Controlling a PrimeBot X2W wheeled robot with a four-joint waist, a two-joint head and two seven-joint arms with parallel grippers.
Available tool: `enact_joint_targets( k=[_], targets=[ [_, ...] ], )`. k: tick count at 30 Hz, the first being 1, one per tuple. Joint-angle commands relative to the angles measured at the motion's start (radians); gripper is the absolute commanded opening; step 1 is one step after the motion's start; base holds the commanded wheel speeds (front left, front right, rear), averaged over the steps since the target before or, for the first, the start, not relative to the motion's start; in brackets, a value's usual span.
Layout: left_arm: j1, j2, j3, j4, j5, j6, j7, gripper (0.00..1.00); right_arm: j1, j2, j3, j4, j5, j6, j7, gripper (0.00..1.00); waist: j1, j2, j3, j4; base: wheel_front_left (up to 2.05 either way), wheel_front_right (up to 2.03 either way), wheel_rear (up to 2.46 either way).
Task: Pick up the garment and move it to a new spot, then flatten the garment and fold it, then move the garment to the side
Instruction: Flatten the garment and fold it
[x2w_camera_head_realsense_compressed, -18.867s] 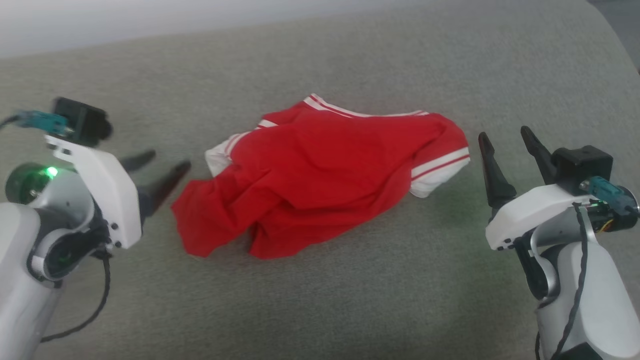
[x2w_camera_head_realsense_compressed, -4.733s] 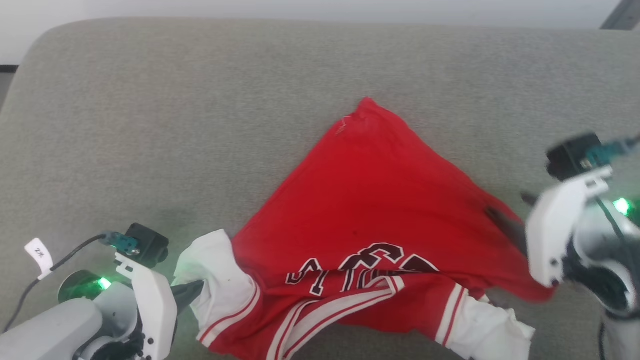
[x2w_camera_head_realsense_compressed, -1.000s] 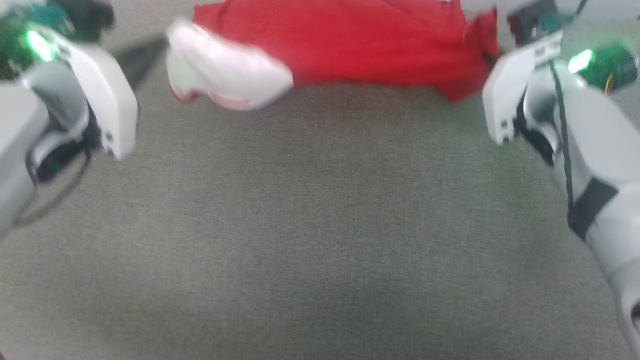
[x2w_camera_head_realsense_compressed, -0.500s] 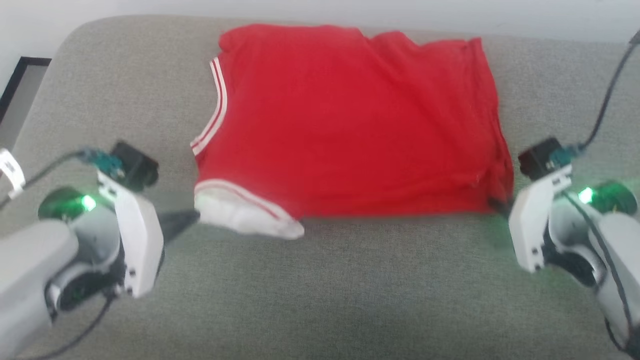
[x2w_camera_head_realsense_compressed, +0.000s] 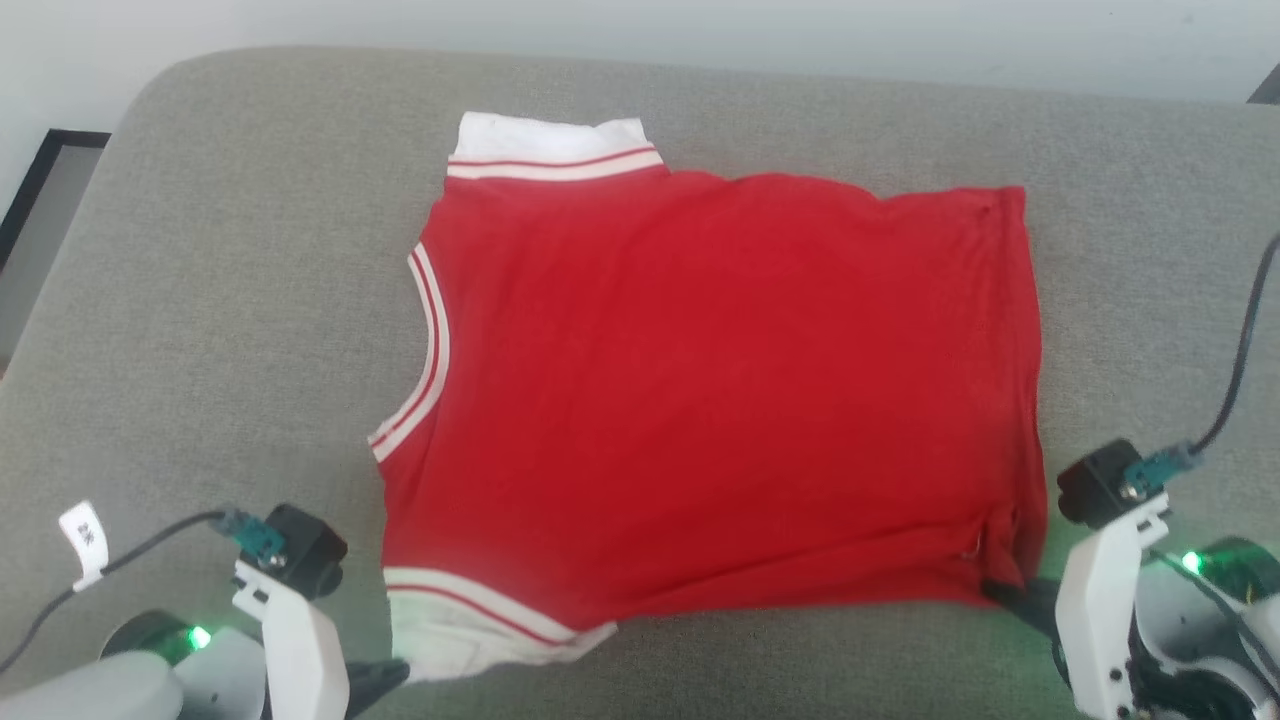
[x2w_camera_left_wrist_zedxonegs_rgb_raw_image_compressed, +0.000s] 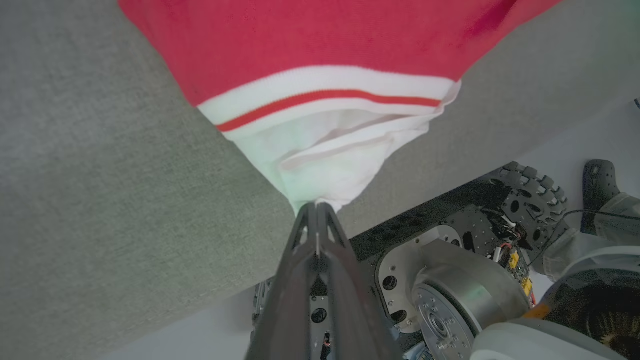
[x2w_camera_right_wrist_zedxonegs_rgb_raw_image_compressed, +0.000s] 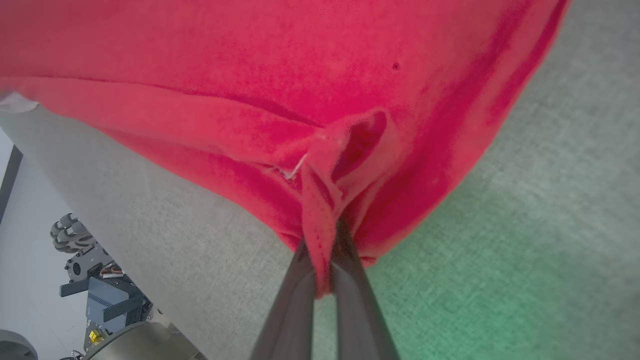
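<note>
The left end effector (x2w_camera_left_wrist_zedxonegs_rgb_raw_image_compressed: 316, 209) is closed, gripping the white sleeve end (x2w_camera_left_wrist_zedxonegs_rgb_raw_image_compressed: 325, 150) of the garment (x2w_camera_head_realsense_compressed: 720, 380). The sleeve's red stripe lies just beyond the grip. The right end effector (x2w_camera_right_wrist_zedxonegs_rgb_raw_image_compressed: 325, 250) is closed, gripping a bunched red fold at the garment's hem corner.

The garment's near edge spans between the two end effectors. Its body extends away from both, spread nearly flat on the grey surface (x2w_camera_head_realsense_compressed: 200, 300), plain red face up. A second white sleeve (x2w_camera_head_realsense_compressed: 555, 150) lies at the far corner, ahead of the left end effector. White-and-red neck trim (x2w_camera_head_realsense_compressed: 425, 350) runs along the left-side edge.

The white tag (x2w_camera_head_realsense_compressed: 85, 530) on the left arm's cable (x2w_camera_head_realsense_compressed: 150, 530) carries a marking that is not legible.
</note>
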Motion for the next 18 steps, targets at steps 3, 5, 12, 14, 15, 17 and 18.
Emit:
enact_joint_targets(
  k=[3, 5, 12, 14, 15, 17, 18],
  targets=[
    [0.028, 0.020, 0.000, -0.023, 0.005, 0.017, 0.005, 0.00, 0.083, -0.001, -0.014, -0.028, 0.006, 0.000, 0.040, 0.00, 0.0000, -0.0001, 0.003, 0.000, 0.00, 0.00, 0.00],
    [0.025, 0.037, 0.007, -0.031, 0.009, 0.028, 0.001, 0.00, 0.102, 0.007, -0.044, -0.057, 0.001, 0.000, 0.037, 0.00, 0.0000, -0.0001, 0.005, -0.001, 0.00, 0.00, 0.00],
    [-0.058, 0.097, 0.063, -0.068, 0.056, 0.048, -0.020, 0.00, 0.088, 0.035, -0.136, -0.147, -0.066, 0.000, 0.023, 0.00, 0.0000, -0.0001, 0.007, -0.016, 0.00, 0.00, 0.00],
    [-0.097, 0.107, 0.081, -0.065, 0.093, 0.039, -0.024, 0.00, 0.067, 0.046, -0.153, -0.165, -0.085, 0.000, 0.020, 0.00, 0.0000, -0.0001, 0.010, -0.024, 0.00, 0.00, 0.00],
    [-0.119, 0.108, 0.090, -0.059, 0.108, 0.036, -0.026, 0.00, 0.052, 0.052, -0.162, -0.171, -0.097, 0.000, 0.018, 0.00, 0.0000, -0.0001, 0.012, -0.028, 0.00, 0.00, 0.00],
    [-0.141, 0.106, 0.098, -0.051, 0.124, 0.025, -0.025, 0.00, 0.037, 0.059, -0.169, -0.172, -0.110, 0.000, 0.018, 0.00, 0.0000, -0.0001, 0.016, -0.032, 0.00, 0.00, 0.00],
    [-0.163, 0.098, 0.108, -0.040, 0.142, 0.019, -0.026, 0.00, 0.020, 0.065, -0.174, -0.170, -0.126, 0.000, 0.017, 0.00, 0.0000, -0.0001, 0.020, -0.035, 0.00, 0.00, 0.00]
  ],
)
